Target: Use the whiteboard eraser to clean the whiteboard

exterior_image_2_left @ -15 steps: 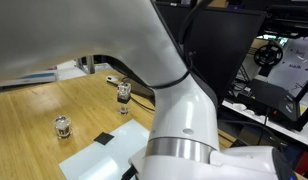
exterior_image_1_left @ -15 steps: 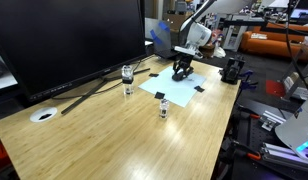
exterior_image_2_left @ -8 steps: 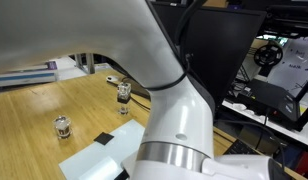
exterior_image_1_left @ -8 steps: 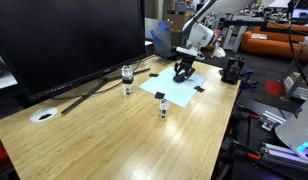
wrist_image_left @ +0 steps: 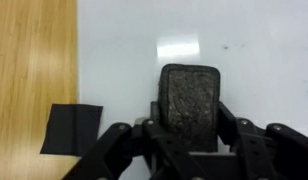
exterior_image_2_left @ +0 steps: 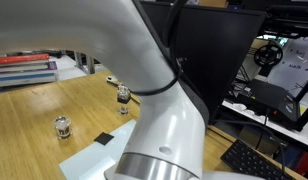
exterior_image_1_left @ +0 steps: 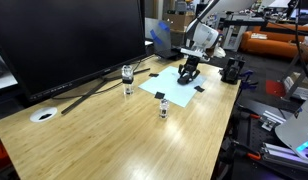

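The gripper [wrist_image_left: 191,118], jaws closed snugly on the whiteboard eraser [wrist_image_left: 191,90], has slid toward three o'clock across the whiteboard [exterior_image_1_left: 172,88]. The eraser sits on the sheet with a black corner patch [wrist_image_left: 72,128] at its eight o'clock, so a wiping stroke looks underway.

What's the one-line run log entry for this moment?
gripper: shut on whiteboard eraser | position: over whiteboard | contact: cannot tell
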Action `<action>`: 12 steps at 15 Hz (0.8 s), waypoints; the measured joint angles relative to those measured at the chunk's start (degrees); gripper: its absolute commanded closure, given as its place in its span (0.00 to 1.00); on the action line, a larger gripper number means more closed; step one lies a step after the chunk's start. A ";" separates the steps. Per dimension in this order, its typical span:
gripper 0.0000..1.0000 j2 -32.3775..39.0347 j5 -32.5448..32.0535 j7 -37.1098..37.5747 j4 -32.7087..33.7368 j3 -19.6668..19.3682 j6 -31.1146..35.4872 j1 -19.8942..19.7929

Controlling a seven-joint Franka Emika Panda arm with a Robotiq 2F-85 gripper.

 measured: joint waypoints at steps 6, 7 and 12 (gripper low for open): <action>0.70 -1.78 0.08 -0.05 -3.30 -1.14 -0.47 0.52; 0.70 -1.92 0.09 -0.05 -3.60 -1.21 -0.53 0.55; 0.70 -2.66 0.51 -0.05 -5.11 -1.61 -0.74 0.59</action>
